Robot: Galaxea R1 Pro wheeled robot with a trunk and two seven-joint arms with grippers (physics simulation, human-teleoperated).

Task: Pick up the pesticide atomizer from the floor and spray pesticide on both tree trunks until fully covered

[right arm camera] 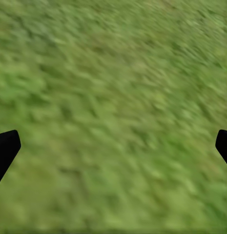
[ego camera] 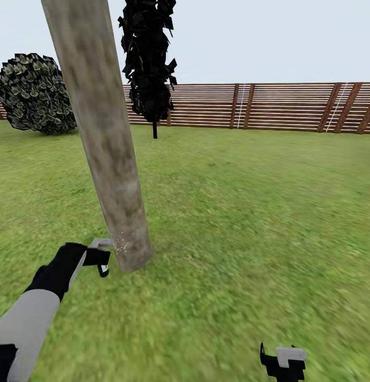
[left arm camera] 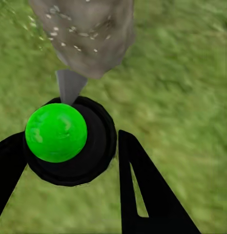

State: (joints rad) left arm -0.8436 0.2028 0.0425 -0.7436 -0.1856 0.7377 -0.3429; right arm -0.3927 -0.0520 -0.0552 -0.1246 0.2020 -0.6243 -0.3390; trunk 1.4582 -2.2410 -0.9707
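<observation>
One leaning grey-brown tree trunk rises from the lawn just ahead on the left; its foliage is cut off above, and the other tree is in view behind the trunk. My left gripper is shut on the pesticide atomizer, a black round body with a green ball on top. Its grey nozzle points at the trunk's base from very close. Tiny white specks of pesticide dot the bark low down. My right gripper hangs open over bare grass at the lower right, its black fingertips far apart.
A round dark bush stands at the back left. A narrow black-leaved tree stands behind the trunk. The brown slatted fence closes off the far side. Open grass spreads to the right of the trunk.
</observation>
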